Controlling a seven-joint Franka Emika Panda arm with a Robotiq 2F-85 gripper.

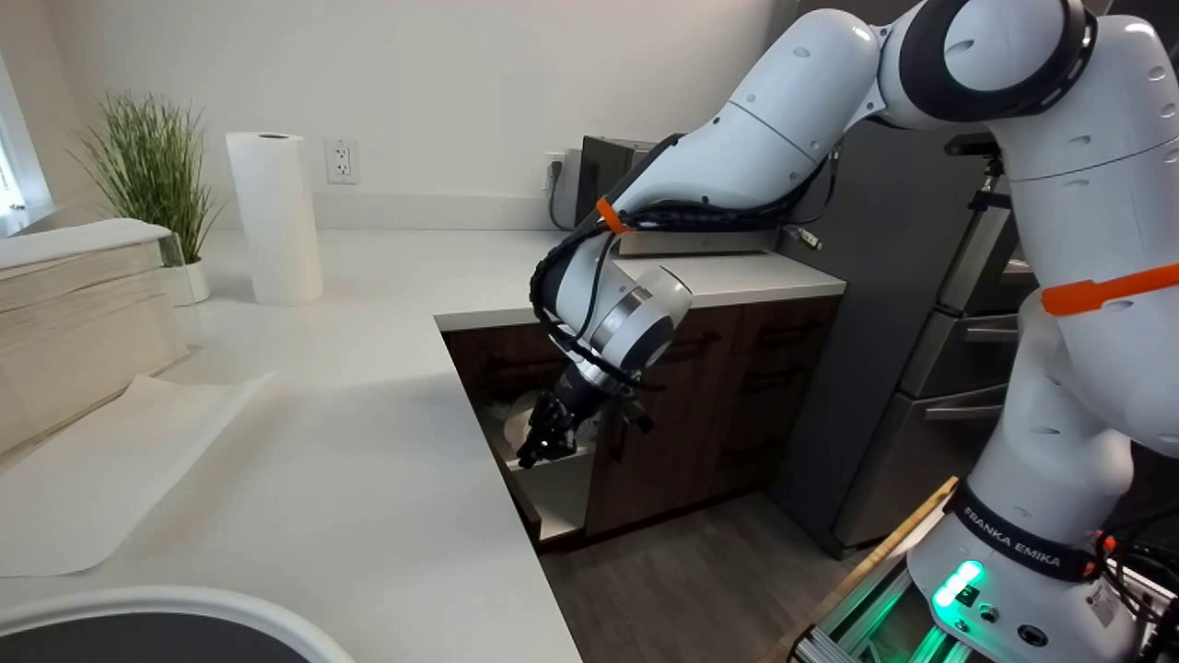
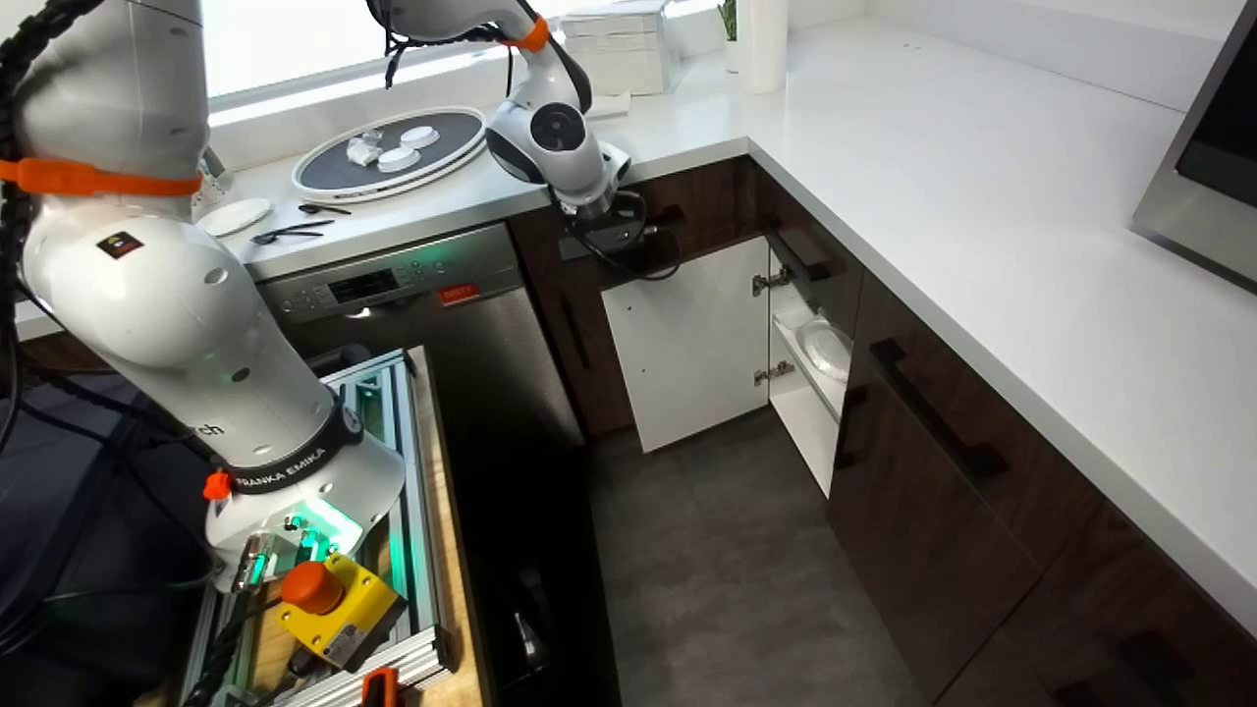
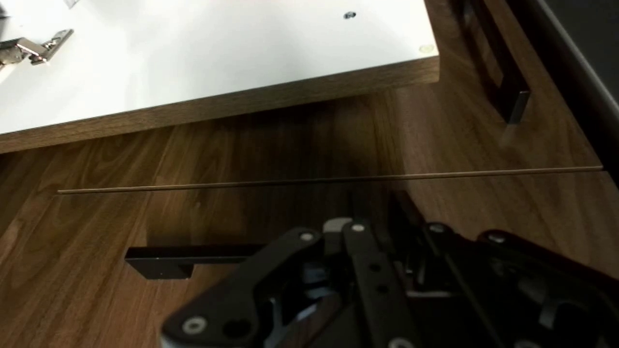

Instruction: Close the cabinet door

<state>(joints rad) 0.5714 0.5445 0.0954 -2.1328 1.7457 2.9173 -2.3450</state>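
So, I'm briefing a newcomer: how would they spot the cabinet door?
In an exterior view, find the inner corner of the countertop, right of the dishwasher. Below, the cabinet door stands open, its white inner face unlike neighbouring dark brown fronts.

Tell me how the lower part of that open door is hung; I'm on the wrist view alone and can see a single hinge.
Observer: An exterior view shows a lower hinge on the cabinet door, below the upper hinge.
Operator: Report what lies inside.
Observer: In an exterior view, a pale round item rests on a white shelf; I can't make out what it is.
Operator: Identify the dark front at my picture's right edge.
Observer: Most likely the metal-fronted appliance; an exterior view shows a dark display near its top.
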